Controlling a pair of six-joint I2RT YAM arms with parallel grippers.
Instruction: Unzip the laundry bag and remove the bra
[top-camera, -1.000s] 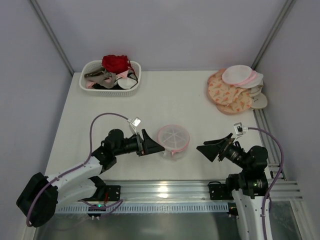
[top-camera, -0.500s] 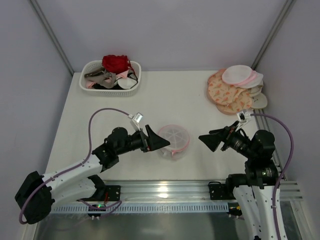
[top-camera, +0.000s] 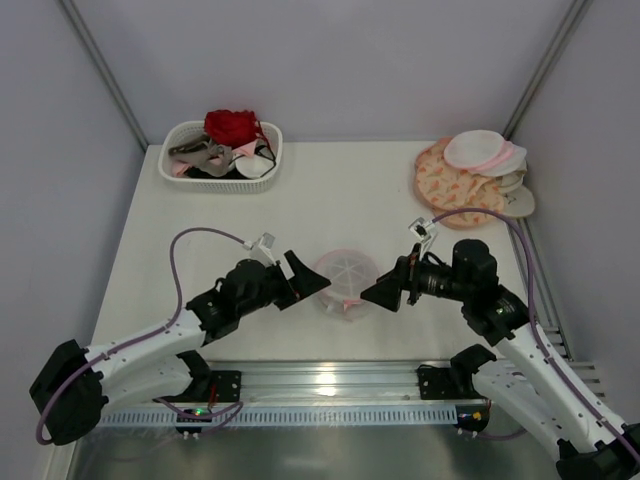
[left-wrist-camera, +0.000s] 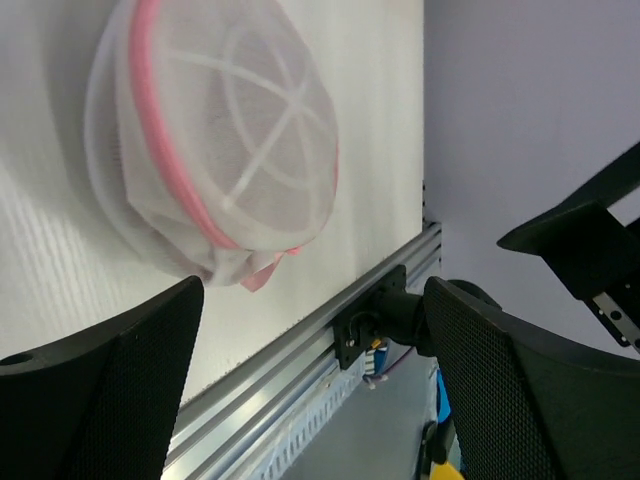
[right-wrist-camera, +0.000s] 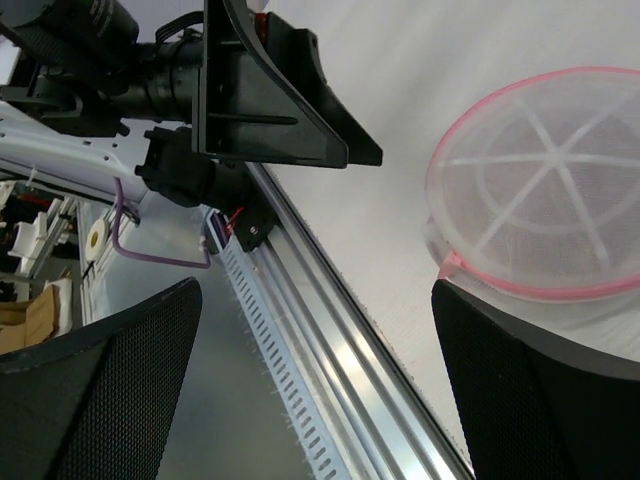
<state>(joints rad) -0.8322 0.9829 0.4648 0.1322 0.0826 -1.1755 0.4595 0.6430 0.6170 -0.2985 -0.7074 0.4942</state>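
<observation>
The laundry bag (top-camera: 347, 278) is a small round dome of white mesh with a pink zipper rim, lying near the table's front middle. It appears in the left wrist view (left-wrist-camera: 230, 150) and in the right wrist view (right-wrist-camera: 545, 190). A pink tab (left-wrist-camera: 262, 276) hangs from its rim toward the near edge. My left gripper (top-camera: 312, 284) is open just left of the bag, not gripping it (left-wrist-camera: 315, 300). My right gripper (top-camera: 372, 293) is open just right of the bag, nothing between its fingers (right-wrist-camera: 315, 300). The bra is hidden.
A white slotted basket (top-camera: 222, 152) with red and other garments stands at the back left. Peach-patterned and white round pouches (top-camera: 470, 180) are stacked at the back right. An aluminium rail (top-camera: 330, 380) runs along the near edge. The left gripper (right-wrist-camera: 270, 100) shows in the right wrist view.
My right arm has swung left and forward, bringing its open gripper up to the bag's right side. The left gripper has stayed at the bag's left side, its jaws narrowing slightly.
</observation>
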